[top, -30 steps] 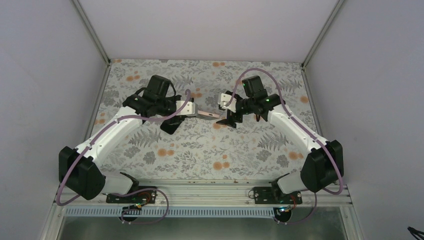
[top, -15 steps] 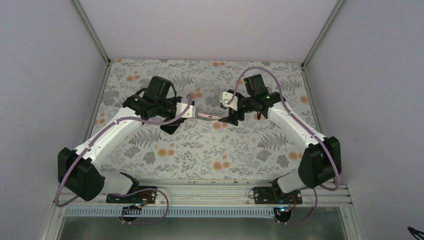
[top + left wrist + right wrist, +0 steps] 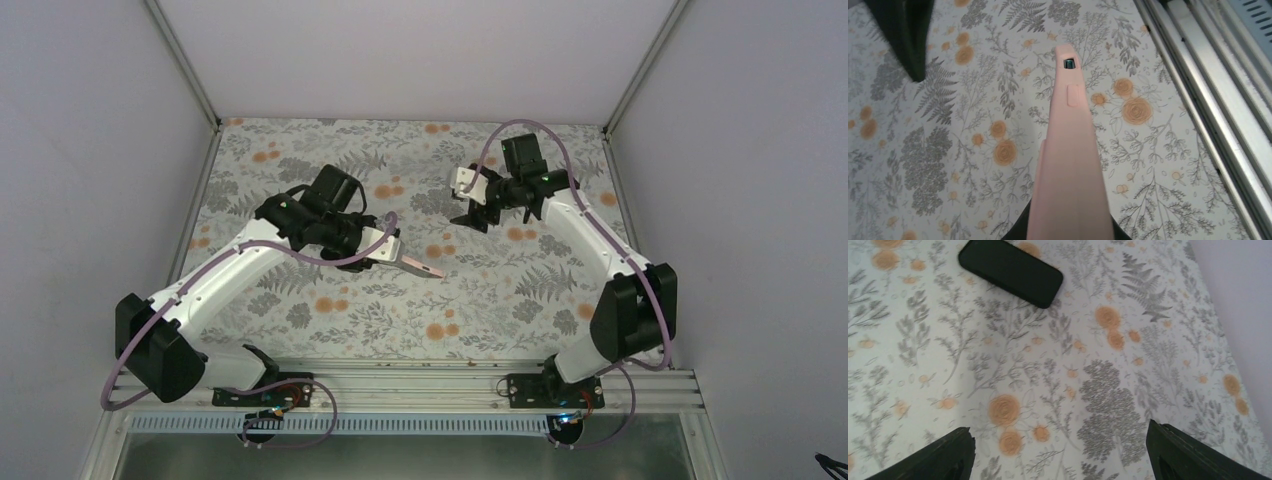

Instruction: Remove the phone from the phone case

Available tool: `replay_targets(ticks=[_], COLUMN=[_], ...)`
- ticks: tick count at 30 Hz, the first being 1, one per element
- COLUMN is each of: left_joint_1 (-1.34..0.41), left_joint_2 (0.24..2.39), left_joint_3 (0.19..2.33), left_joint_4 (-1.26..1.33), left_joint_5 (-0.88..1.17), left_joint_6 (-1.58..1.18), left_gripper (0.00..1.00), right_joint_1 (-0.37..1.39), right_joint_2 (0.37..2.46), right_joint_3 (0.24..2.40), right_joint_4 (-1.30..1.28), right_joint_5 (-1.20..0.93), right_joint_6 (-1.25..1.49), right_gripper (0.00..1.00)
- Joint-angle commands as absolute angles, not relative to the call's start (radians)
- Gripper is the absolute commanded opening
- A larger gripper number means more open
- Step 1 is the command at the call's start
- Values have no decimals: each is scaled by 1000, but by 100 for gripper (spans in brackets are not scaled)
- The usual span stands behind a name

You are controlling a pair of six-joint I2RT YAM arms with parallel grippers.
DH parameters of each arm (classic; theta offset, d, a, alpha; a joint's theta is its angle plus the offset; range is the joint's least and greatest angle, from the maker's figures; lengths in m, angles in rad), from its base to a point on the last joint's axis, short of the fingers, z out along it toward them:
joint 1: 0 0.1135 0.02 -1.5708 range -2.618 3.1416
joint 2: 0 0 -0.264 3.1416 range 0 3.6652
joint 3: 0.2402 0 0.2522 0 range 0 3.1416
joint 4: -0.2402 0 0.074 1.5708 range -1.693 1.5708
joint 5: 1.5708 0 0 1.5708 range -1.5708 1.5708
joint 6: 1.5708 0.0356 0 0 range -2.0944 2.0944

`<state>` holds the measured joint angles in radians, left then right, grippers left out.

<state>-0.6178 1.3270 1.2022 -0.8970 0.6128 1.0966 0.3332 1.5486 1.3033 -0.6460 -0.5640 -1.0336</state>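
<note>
My left gripper [image 3: 388,252] is shut on one end of the pink phone case [image 3: 420,266] and holds it above the floral table. In the left wrist view the case [image 3: 1070,150] shows edge-on, with a small dark opening near its far tip. A black thing [image 3: 1010,271] lies flat on the table, at the top left of the right wrist view. I cannot make it out in the top view. My right gripper [image 3: 472,215] is open and empty, up off the table, apart from both case and black thing. Its fingers [image 3: 948,455] stand wide apart.
The floral mat [image 3: 500,290] covers the table between grey walls. Metal rails [image 3: 1208,100] run along the near edge, close to the case's right side. A black pointed shape [image 3: 898,40] sits at the top left of the left wrist view.
The right gripper drew back toward the far right. The left gripper swung the case nearer and to the right.
</note>
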Motion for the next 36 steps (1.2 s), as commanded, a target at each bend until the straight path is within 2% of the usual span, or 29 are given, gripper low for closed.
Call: replay_targets(ticks=[1,8,13,36], left_joint_1=[-606,-595,-597,-602], left_joint_2=[1318,1347,1377,1374], left_joint_3=[1228,1250,1281,1263], left_joint_4=[-805,-760,-760,-789], left_joint_5=[619,689,708,687], left_joint_6=[1123,1104,1093,1100], left_gripper=[2,2,2,2], right_joint_1=[337,361,402,431], right_joint_2=[1441,1242,1193,1219], right_joint_3=[1226,1042,953,985], right_joint_4=[-770,-788,-721,-635], right_joint_5=[-619,-727,-740,-659], right_joint_6=[-1106,-1064,-1011,-980], right_gripper=[87,85,83,77])
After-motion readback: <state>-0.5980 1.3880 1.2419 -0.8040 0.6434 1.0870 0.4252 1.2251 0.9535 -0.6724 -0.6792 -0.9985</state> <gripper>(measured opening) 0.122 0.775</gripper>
